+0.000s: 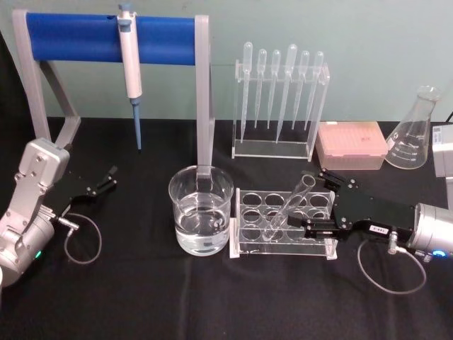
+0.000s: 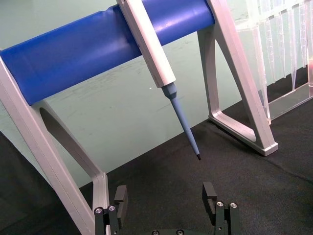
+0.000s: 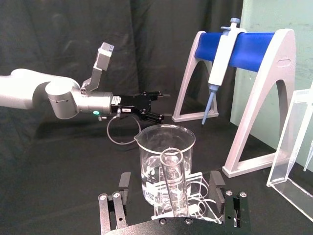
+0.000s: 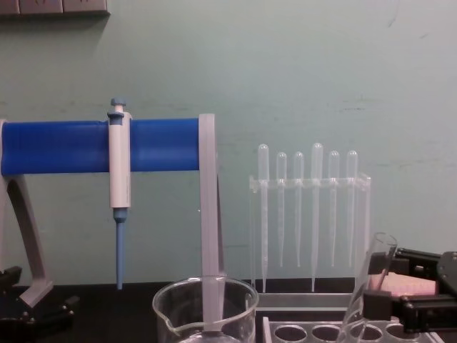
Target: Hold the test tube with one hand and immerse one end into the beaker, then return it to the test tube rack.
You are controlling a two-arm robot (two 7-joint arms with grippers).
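**Two-arm bench set-up on a black table (image 1: 212,304).** The test tube (image 1: 289,211) stands tilted in a near-row hole of the clear rack (image 1: 322,248). Its rounded end is down and its open rim leans up toward the robot's right. The right gripper (image 1: 301,201) reaches in from the right, level with the rack. Its 2 fingers (image 3: 124,182) are spread, 1 on each side of the tube — the right wrist view shows a gap between the glass and each finger. The beaker (image 1: 202,212), part-filled with clear liquid, sits just beside the rack on its left, apart from the tube. The left gripper (image 1: 107,180) is low over the table at the left, well apart from beaker and rack. Its fingers are spread with nothing between them, and it faces the blue-barred stand (image 1: 78,32) from which a pipettor (image 1: 130,57) hangs. Behind the rack are a holder of 6 plastic pipettes (image 1: 279,92), a pink tip box (image 1: 352,145) and a conical flask (image 1: 413,134).
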